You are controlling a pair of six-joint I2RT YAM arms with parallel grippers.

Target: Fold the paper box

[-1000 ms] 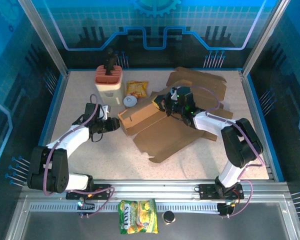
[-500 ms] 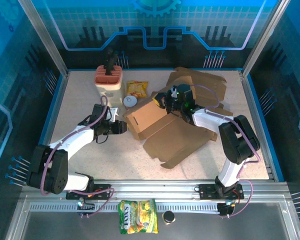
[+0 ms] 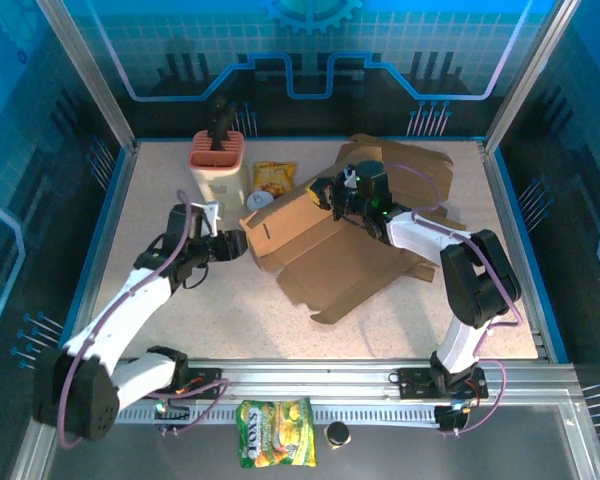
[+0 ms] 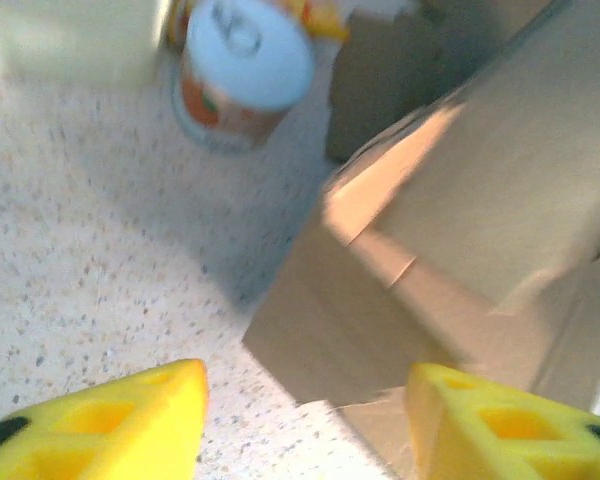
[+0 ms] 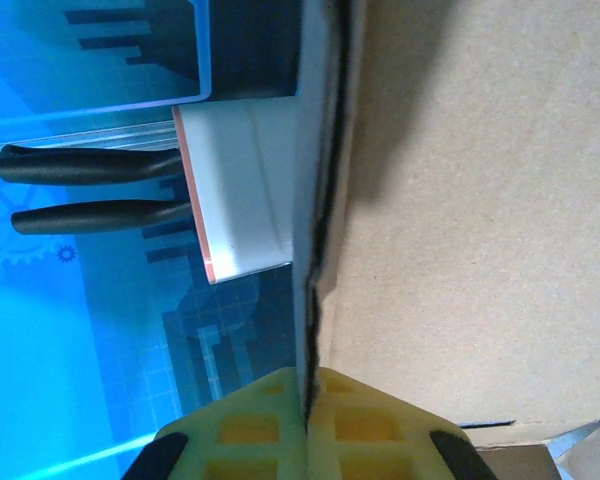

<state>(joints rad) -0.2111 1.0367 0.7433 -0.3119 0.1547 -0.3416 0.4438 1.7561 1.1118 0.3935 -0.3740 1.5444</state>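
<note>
— Where is the paper box point(image 3: 330, 265) laid?
— It is laid on the table point(image 3: 215, 335), centrally. A can point(image 3: 261, 201) is set just behind its left end, a packet point(image 3: 273, 177) behind that, a holder point(image 3: 218, 172) left of both.

We see that the left gripper point(image 4: 307, 385) has yellow fingers point(image 4: 110, 425). Ahead of its jaws are a plain brown cardboard box point(image 4: 460, 230), a small round tin point(image 4: 242, 70) with a pale blue top, and a sandy speckled tabletop point(image 4: 80, 270).

Speckled beige tabletop point(image 3: 240, 312) inside blue panel walls point(image 3: 380, 40) (circuit-pattern graphics), aluminium frame posts point(image 3: 85, 70).
</note>
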